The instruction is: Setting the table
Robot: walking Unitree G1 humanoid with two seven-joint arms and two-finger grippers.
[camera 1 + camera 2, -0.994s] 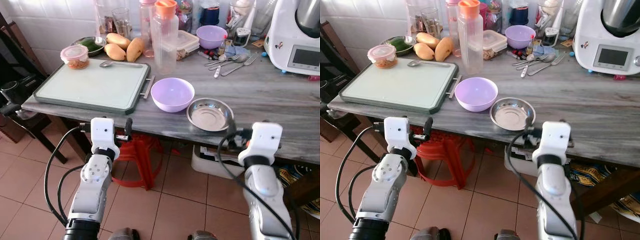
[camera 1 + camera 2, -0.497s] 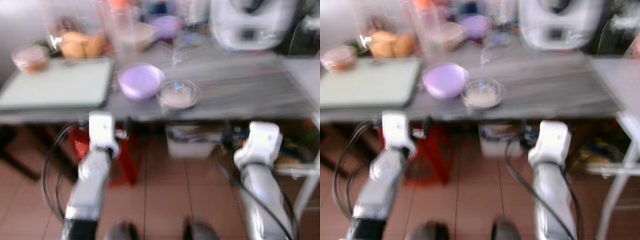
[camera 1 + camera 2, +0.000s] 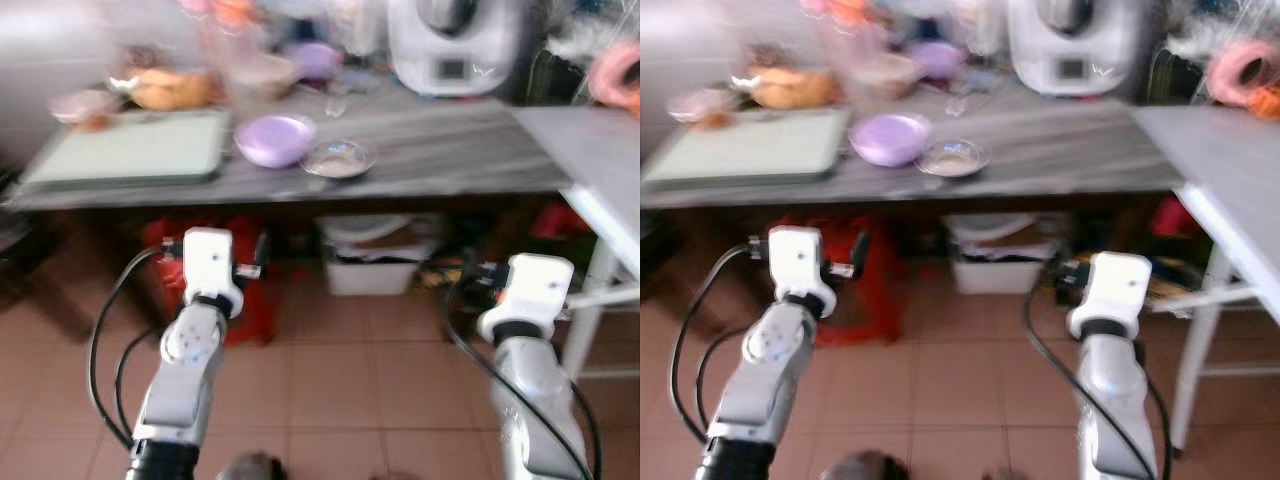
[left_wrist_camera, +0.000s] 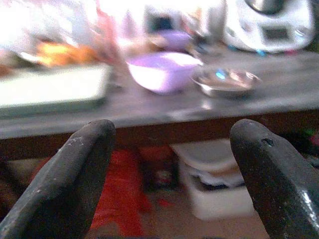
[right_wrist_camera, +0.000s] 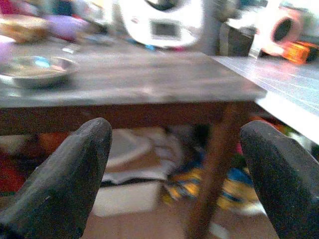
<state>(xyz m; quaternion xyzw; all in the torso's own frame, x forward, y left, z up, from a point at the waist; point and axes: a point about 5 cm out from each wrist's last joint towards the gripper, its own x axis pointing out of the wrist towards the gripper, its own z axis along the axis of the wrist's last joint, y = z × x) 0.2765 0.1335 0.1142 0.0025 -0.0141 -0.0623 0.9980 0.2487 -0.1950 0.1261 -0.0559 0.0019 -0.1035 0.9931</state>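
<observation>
The picture is blurred. A purple bowl and a small steel bowl sit side by side near the front edge of the grey table. A pale green board lies to their left. Both arms are held low in front of me, well short of the table and a little above the height of its top. My left gripper is open, its black fingers wide apart and empty, pointing at the two bowls. My right gripper is open too, with nothing between its fingers, and points at the table's right end.
A white kitchen machine stands at the back of the table, with yellow fruit and bottles at the back left. Under the table are a red stool and a white bin. A white table juts in at the right. Tiled floor lies ahead.
The whole picture has shifted: the camera has drawn back and the table now lies farther off and higher in view. Both arms keep their pose, grippers empty.
</observation>
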